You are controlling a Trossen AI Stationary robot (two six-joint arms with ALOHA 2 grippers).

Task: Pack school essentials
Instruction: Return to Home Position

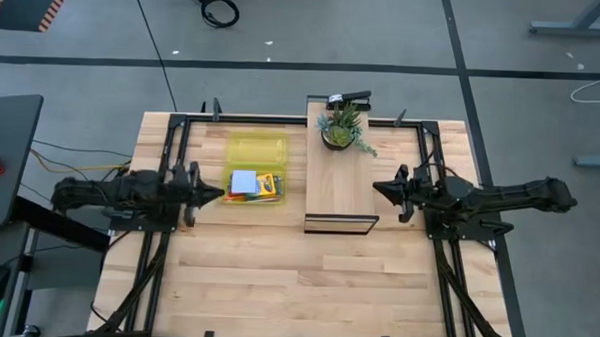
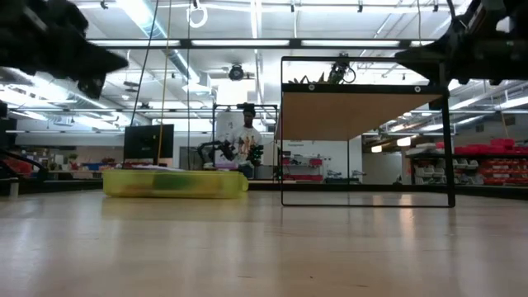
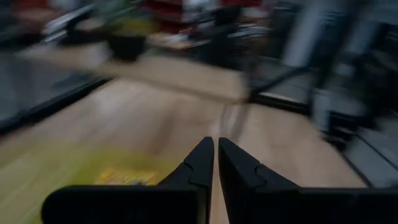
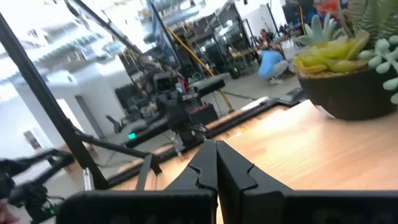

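Observation:
A yellow translucent case [image 1: 256,167] lies open on the table, left of centre. In its near half lie the pale blue notepad [image 1: 243,181], the green-and-yellow crayon box [image 1: 266,183] and orange pencils [image 1: 241,197]; scissors and red pen do not show clearly. The case also shows in the low view [image 2: 175,182] and the left wrist view [image 3: 124,174]. My left gripper [image 1: 217,194] is shut and empty, raised just left of the case. My right gripper [image 1: 379,187] is shut and empty, raised at the right edge of the wooden board [image 1: 340,180].
The light wooden board with a black near edge [image 1: 340,225] stands raised on a black frame [image 2: 367,132] at centre. A potted green plant [image 1: 343,128] stands at its far end, also in the right wrist view [image 4: 348,68]. A person [image 2: 246,136] stands in the room behind.

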